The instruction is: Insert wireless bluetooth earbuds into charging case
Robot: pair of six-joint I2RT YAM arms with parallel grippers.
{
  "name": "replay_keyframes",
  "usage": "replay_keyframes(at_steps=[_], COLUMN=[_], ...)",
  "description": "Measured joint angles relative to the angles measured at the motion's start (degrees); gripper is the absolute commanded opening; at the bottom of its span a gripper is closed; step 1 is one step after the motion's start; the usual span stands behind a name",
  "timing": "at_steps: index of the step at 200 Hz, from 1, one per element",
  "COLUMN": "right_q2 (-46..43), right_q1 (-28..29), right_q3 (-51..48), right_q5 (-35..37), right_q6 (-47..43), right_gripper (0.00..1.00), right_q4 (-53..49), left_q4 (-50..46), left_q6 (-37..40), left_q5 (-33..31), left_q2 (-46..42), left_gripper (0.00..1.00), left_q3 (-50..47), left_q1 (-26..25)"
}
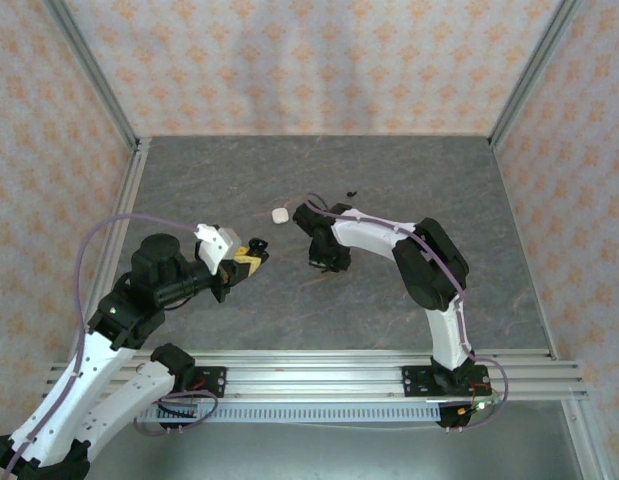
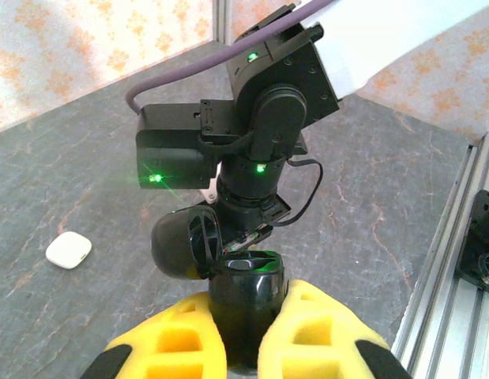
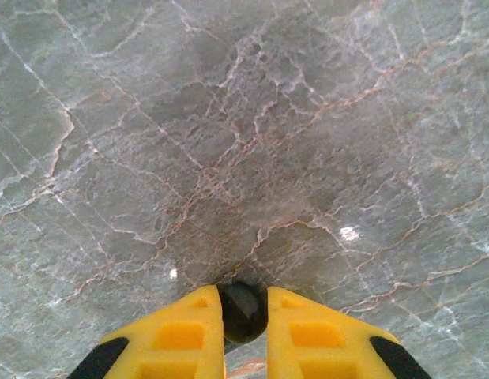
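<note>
The right gripper (image 3: 244, 298) is pinched almost closed on a small, dark, glossy rounded piece (image 3: 242, 314), probably an earbud. It sits low at the grey marbled tabletop (image 3: 228, 142), to the right of the small white glossy pebble-shaped case (image 1: 280, 214) and closer to the arms. The left gripper (image 2: 248, 320) is clamped on a black glossy case (image 2: 248, 276), held upright with its round lid (image 2: 185, 245) flipped open, left of the white case, which lies shut on the table. The dark piece looks light, hard and slick. It could squirt out, so pinch across its widest part. The black case looks rigid and is best held low on the body, clear of the hinge.
</note>
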Motion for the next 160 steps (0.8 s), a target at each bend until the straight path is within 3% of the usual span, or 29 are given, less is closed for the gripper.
replay_keyframes(at_steps=[57,111,160], right_q2=[-2.2,-12.3,-23.3], right_q1=[1.4,5.6,8.5], right_q3=[4.9,12.1,12.0], right_q5=[9.6,21.0,24.1], right_q6=[-5.2,-10.1,-14.0], right_gripper=[0.13,0.11,0.10], right_q4=[-8.4,-16.3,-14.8], left_q4=[2.4,8.9,16.0], left_q6=[-0.3,-3.5,-6.9], left_q5=[0.1,2.9,4.0], left_q2=[0.4,2.4,3.9], left_gripper=[0.00,0.00,0.00], left_q3=[-2.3,-3.6,-4.8], left_q1=[0.0,0.0,0.0])
